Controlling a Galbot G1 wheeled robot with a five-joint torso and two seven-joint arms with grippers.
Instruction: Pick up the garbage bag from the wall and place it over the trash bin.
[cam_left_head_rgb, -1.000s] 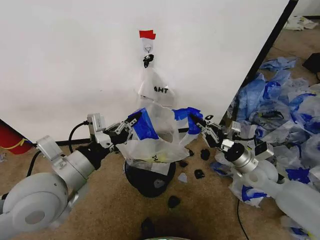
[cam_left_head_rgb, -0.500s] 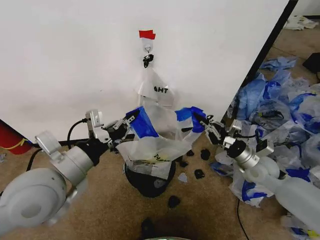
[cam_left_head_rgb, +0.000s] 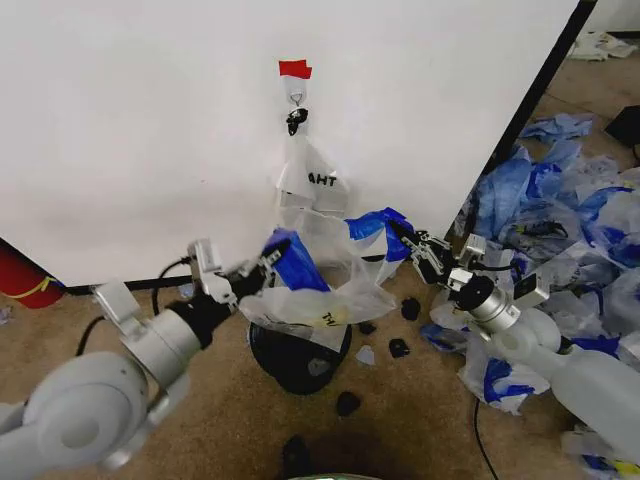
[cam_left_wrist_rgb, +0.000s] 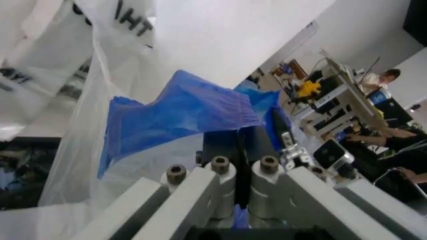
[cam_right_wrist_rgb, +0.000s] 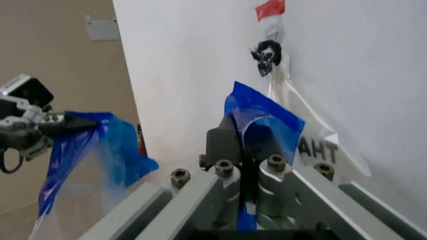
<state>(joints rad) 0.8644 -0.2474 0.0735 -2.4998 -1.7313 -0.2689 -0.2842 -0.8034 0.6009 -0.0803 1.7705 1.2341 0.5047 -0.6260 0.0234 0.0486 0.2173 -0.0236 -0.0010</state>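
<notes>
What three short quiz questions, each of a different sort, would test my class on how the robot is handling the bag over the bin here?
1. True or false: the garbage bag lies flat on the floor.
2. Which part does each gripper pinch? A) the blue handles B) the bag's bottom C) the bin's rim
3. Fill in: the narrower white bag hangs from a hook on the ____.

Key
1. False: the left gripper and right gripper hold it spread above the trash bin.
2. A: each gripper is shut on a blue handle.
3. Wall, below the red tape.
</notes>
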